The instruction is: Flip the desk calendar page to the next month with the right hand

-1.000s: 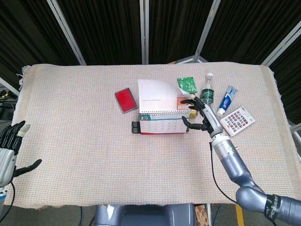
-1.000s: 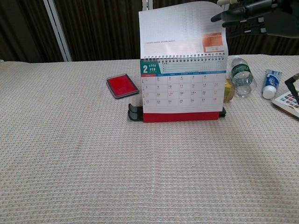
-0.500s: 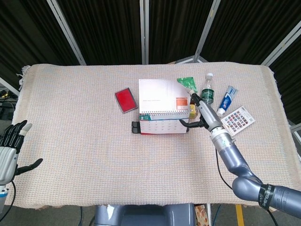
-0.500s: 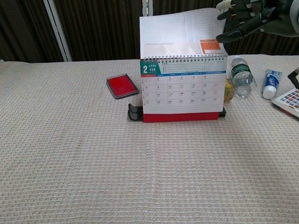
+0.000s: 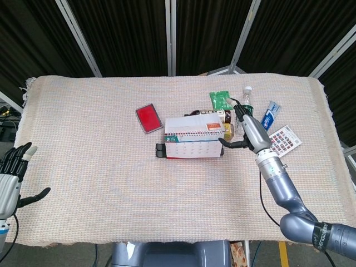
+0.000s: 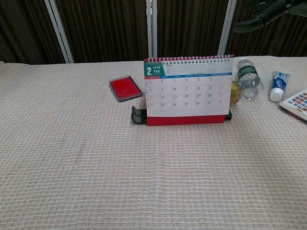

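Calendar (image 6: 188,91) upright near table middle, on woven cloth (image 5: 100,167), showing the February sheet; flipped page (image 5: 194,126) laid over the spiral onto the far side, seen from head view. Right hand (image 5: 250,131) just right of calendar, raised above the cloth, fingers apart and holding nothing, thumb pointing left toward the calendar's right edge, not plainly touching it; in chest view only dark fingers (image 6: 261,14) at top right. Left hand (image 5: 12,178) at near left table edge, fingers spread, nothing in it. Red pad (image 5: 148,118) left of calendar, just beyond it. Black clip (image 6: 138,115) touching calendar's left foot. Bottle (image 6: 249,78), green packet (image 5: 221,99) and toothpaste tube (image 5: 269,118) to the far right; colour card (image 5: 283,142) right of the hand.
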